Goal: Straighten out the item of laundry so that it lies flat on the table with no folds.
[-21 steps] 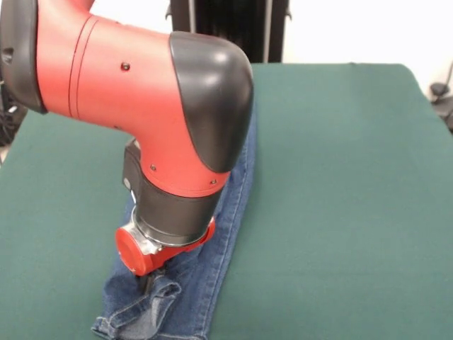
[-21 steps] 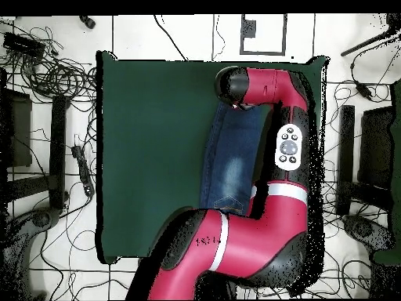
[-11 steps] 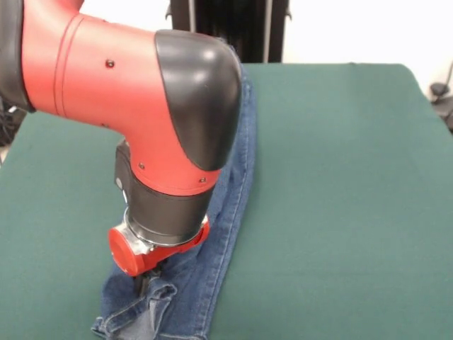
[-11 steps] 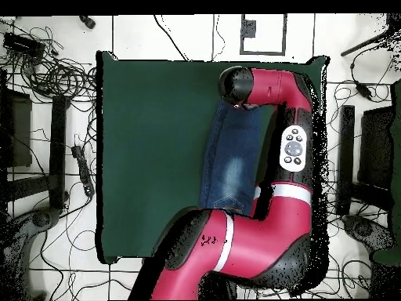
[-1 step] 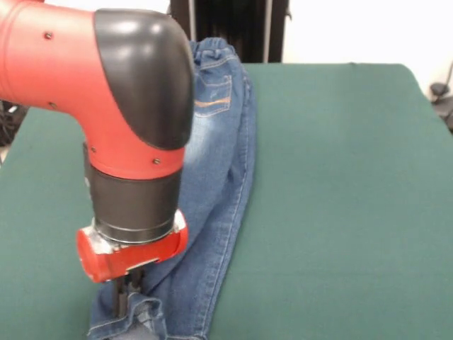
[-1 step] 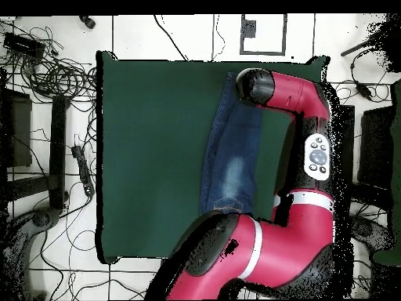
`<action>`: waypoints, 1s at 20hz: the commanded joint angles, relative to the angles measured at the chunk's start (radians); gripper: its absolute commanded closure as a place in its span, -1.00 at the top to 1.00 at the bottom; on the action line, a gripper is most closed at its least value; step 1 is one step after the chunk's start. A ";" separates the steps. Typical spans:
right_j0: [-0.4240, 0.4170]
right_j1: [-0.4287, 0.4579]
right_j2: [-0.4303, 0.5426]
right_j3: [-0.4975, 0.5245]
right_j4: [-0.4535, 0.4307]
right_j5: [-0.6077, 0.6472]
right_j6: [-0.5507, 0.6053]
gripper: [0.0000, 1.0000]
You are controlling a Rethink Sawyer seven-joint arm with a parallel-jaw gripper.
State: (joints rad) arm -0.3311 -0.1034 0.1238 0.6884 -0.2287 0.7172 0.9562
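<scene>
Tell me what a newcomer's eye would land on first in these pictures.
The big red and black arm fills the left of the front view, its claw down at the cuff end of the jeans near the picture's bottom edge. The jeans lie stretched lengthwise on the green table, waistband at the far end, with the cuff bunched by the claw. In the overhead view the arm curls round the jeans' right side.

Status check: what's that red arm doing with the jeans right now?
Hand down at cuff end of blue denim jeans. Jeans lengthwise on green table. Nothing blocking.
</scene>
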 commanded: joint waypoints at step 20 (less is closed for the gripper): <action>0.009 -0.028 0.095 0.219 0.072 -0.139 0.165 1.00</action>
State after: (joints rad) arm -0.3532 -0.1425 0.1243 0.7747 -0.1979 0.5669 0.9562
